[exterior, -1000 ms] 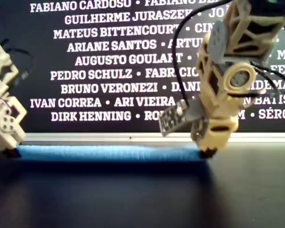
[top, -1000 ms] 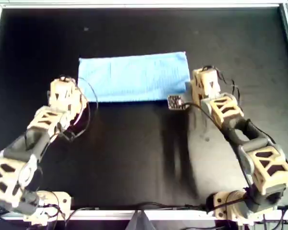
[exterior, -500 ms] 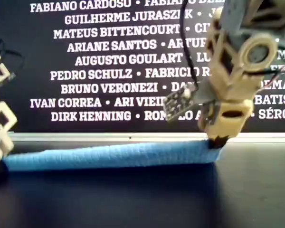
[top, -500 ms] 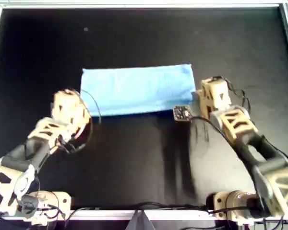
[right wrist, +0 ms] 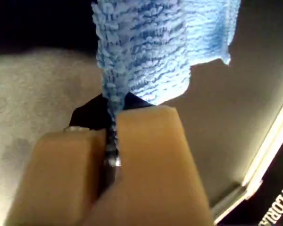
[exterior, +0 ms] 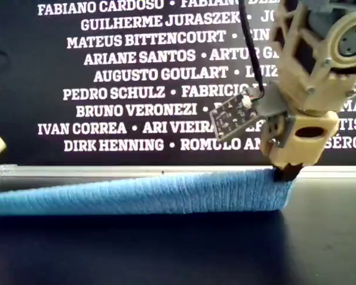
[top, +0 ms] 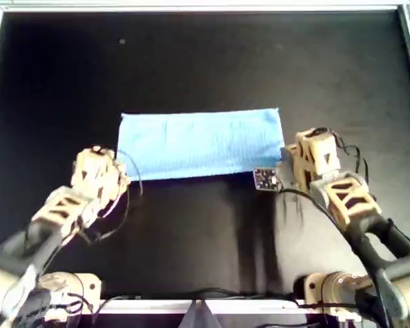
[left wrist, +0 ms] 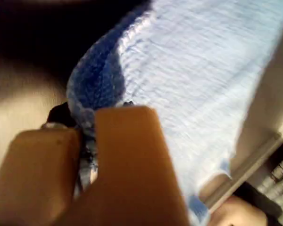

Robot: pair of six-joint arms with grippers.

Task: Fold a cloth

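The light blue cloth lies as a long folded strip across the middle of the black mat. In the overhead view my left gripper is at its near left corner and my right gripper at its right end. The left wrist view shows the left gripper shut on a bunched corner of the cloth. Seen from the right wrist, the right gripper pinches a thin edge of the cloth. From the exterior camera the cloth rises toward the right gripper, which holds that end off the mat.
A metal rail frames the black mat. A small circuit board sticks out beside the right gripper. Both arm bases sit at the overhead view's bottom edge. A dark wall with white names stands behind the mat.
Both grippers have moved toward the overhead view's bottom edge, pulling the cloth along with them. The right gripper's end of the cloth has risen higher off the mat.
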